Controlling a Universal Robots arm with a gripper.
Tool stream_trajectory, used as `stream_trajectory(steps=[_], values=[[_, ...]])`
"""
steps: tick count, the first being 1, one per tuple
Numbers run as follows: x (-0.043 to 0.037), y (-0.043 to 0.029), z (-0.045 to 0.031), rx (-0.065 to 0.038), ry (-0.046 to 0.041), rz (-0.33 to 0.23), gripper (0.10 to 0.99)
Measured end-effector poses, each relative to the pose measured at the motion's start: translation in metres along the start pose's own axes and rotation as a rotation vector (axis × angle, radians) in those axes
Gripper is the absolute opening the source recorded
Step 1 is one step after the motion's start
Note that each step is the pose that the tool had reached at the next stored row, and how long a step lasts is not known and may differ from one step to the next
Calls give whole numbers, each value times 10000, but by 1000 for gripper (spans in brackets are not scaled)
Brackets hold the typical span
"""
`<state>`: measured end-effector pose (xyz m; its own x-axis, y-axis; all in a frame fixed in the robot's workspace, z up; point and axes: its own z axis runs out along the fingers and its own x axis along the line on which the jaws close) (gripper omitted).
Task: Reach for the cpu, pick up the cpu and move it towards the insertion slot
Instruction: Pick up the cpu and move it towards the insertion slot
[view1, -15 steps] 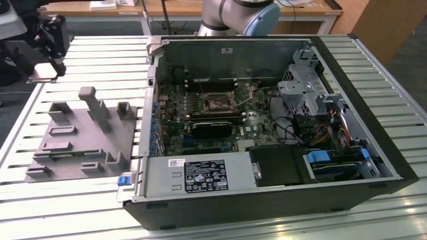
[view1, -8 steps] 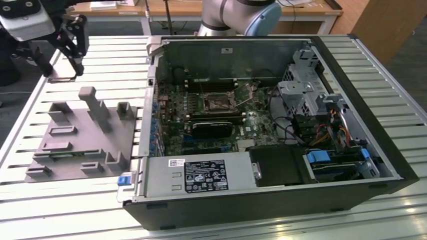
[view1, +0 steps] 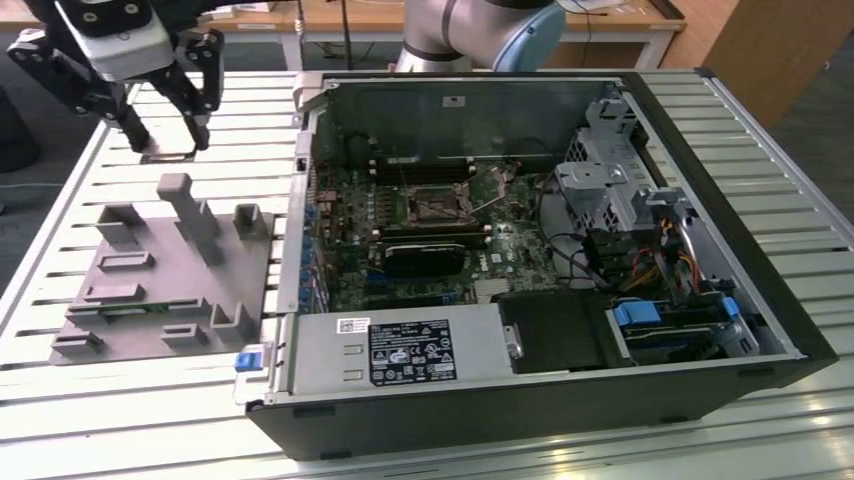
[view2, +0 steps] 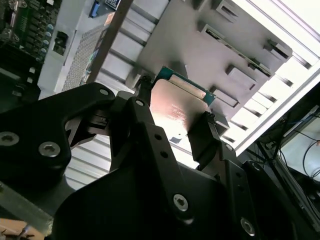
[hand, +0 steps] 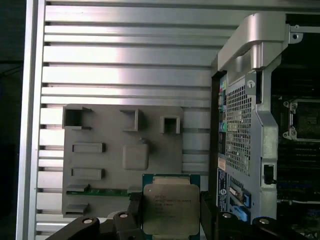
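**A:** Black fingers (hand: 131, 205) sit nearest the lens in both wrist views, closed in on two opposite edges of the cpu (hand: 170, 209), with the gripper (view2: 175, 120) carrying it clear of the grey fixture plate (hand: 105, 165).

**B:** Chip location?

**A:** Between the fingertips, lifted off the slatted bench (hand: 125, 60), silvery lid facing the first wrist camera. In the exterior view the gripper (view1: 167, 130) hangs over the bench's far corner, on the exterior view's left, beyond the fixture plate (view1: 160, 270).

**B:** Handling notes?

**A:** Judgement: thin, stiff, light. The metal lid looks slick, and the underside is likely delicate, so an edge hold suits it and a level attitude matters.

**B:** Target?

**A:** Insertion slot (view1: 437, 208) lies inside the open computer case (view1: 534, 400), well apart from the gripper.
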<state>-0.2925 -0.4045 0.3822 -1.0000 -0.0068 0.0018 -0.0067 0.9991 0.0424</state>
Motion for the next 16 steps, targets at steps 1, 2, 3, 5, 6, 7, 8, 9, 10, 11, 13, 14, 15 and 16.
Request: stream_trajectory(steps=[1, 2, 3, 5, 6, 7, 8, 9, 10, 11, 13, 14, 15, 16], values=[[-45, 0, 0, 0, 0, 0, 541], [-90, -1, -1, 1, 1, -1, 541], [-135, -1, -1, 1, 1, 0, 541], [-228, -2, -1, 0, 0, 0, 541], [-272, -2, -1, 0, 0, -1, 541], [-317, -2, -2, 1, 1, 0, 541], [-362, -3, -1, 1, 1, 0, 541], [-409, -3, -1, 1, 0, 0, 541], [-454, -3, 0, 0, 0, 0, 541], [-498, -1, 2, 0, 0, 0, 541], [-589, 4, 6, 1, 1, 0, 541], [-634, 8, 9, 0, 0, 0, 541], [-678, 13, 13, -1, -1, 0, 541], [-721, 19, 16, 0, -1, -1, 541]])
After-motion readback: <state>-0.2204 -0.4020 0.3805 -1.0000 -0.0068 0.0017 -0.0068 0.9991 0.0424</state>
